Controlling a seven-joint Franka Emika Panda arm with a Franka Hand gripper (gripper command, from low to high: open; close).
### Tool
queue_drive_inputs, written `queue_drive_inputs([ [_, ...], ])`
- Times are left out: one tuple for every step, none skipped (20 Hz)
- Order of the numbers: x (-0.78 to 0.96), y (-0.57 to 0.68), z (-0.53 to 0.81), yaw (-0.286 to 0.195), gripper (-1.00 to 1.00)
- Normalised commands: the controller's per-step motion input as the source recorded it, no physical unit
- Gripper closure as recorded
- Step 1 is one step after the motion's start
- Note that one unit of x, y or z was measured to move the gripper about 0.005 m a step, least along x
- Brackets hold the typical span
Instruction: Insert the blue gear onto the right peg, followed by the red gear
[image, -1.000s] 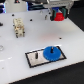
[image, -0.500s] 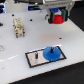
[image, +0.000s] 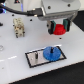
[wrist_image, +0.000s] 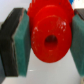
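The red gear (image: 60, 28) sits between the fingers of the gripper (image: 59, 30), which pinches it from both sides. In the wrist view the red gear (wrist_image: 50, 35) turns its face and dark centre hole toward the camera, so its bore axis runs along the line of sight of that camera, and the two teal pads (wrist_image: 22, 39) press against its smooth hub on opposite sides. No gap shows between pad and gear on either side.

Below the gripper in the exterior view, well apart from it, lies the grey black-bordered plate (image: 31, 59). The blue gear (image: 51, 53) rests flat on that plate, its axis upright, on the side where the right peg stands; a dark spot at its centre may be the peg, too small to be sure. The left peg (image: 38, 54) stands bare just beside the blue gear.

A small cream-coloured block (image: 18, 26) stands on the white table (image: 12, 52) well to the exterior view's left of the gripper. Nothing lies between the gripper and the plate.
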Motion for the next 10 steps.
queue_drive_inputs([
  [0.5, -0.27, -0.03, 0.0, 1.0],
  [0.46, -0.25, -0.06, 0.0, 1.0],
  [0.41, -0.25, -0.09, 0.0, 1.0],
  [0.39, -0.25, -0.11, 0.0, 1.0],
  [0.38, -0.25, -0.14, 0.0, 1.0],
  [0.37, -0.26, -0.15, 0.0, 1.0],
  [0.36, -0.24, -0.17, 0.0, 1.0],
  [0.33, -0.22, -0.18, 0.0, 1.0],
  [0.31, -0.17, -0.17, 0.0, 1.0],
  [0.32, -0.16, -0.19, 0.0, 1.0],
])
